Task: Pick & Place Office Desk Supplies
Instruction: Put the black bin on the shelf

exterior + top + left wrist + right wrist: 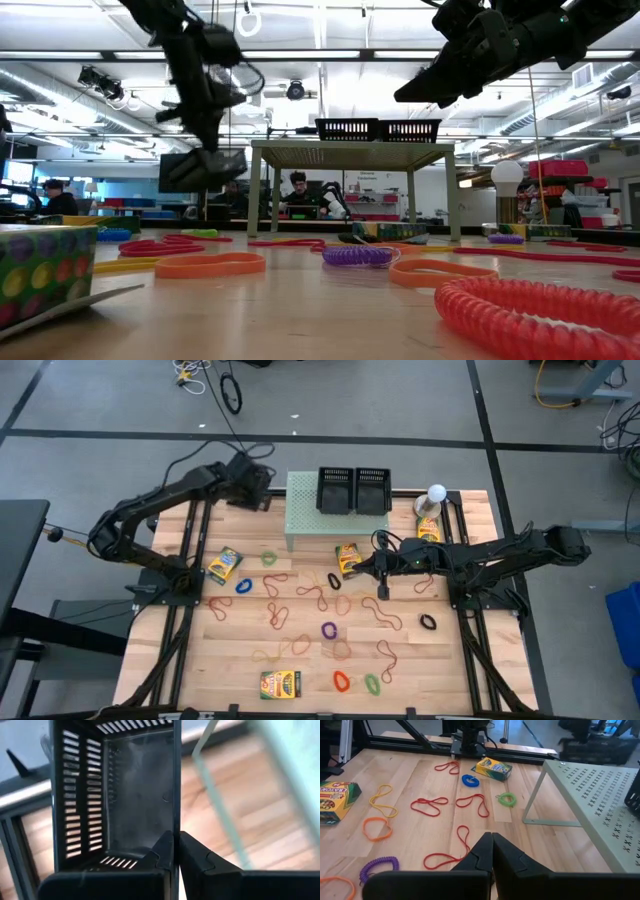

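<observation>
Care suits the closed, empty right gripper, which hangs beside the pale green perforated stand: it should open before descending onto the red rubber-band loop below.

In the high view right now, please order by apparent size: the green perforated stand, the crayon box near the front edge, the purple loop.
1. Green perforated stand, clearly largest.
2. Crayon box.
3. Purple loop, smallest.
The overhead camera makes nearness matter little.
</observation>
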Action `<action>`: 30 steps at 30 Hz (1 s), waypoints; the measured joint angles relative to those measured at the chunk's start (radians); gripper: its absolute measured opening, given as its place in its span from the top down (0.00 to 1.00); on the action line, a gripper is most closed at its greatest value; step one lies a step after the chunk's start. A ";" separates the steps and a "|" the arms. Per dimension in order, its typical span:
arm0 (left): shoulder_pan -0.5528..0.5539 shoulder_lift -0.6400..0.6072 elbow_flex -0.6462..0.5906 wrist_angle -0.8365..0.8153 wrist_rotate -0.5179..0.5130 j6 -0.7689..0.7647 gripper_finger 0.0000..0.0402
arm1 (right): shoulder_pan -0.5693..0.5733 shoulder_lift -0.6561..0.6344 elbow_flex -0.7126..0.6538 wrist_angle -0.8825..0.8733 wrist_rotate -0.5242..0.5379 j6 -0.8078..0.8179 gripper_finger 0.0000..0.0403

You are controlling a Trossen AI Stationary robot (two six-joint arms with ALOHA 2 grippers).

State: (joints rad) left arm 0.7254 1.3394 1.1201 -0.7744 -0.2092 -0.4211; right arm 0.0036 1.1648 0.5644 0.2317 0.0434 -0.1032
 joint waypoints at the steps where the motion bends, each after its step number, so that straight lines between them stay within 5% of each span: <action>1: 0.000 -0.001 0.021 -0.001 0.000 -0.011 0.96 | 0.000 0.000 0.000 0.000 -0.001 0.000 0.98; 17: -0.042 -0.001 0.193 -0.039 -0.012 -0.096 0.96 | 0.000 0.000 0.000 0.000 -0.024 0.001 0.98; 30: -0.179 0.000 0.299 -0.083 -0.054 -0.246 0.96 | 0.026 0.000 0.000 0.000 -0.026 0.001 0.98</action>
State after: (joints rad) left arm 0.5465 1.3392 1.4193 -0.8573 -0.2633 -0.6673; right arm 0.0292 1.1646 0.5644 0.2317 0.0174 -0.1023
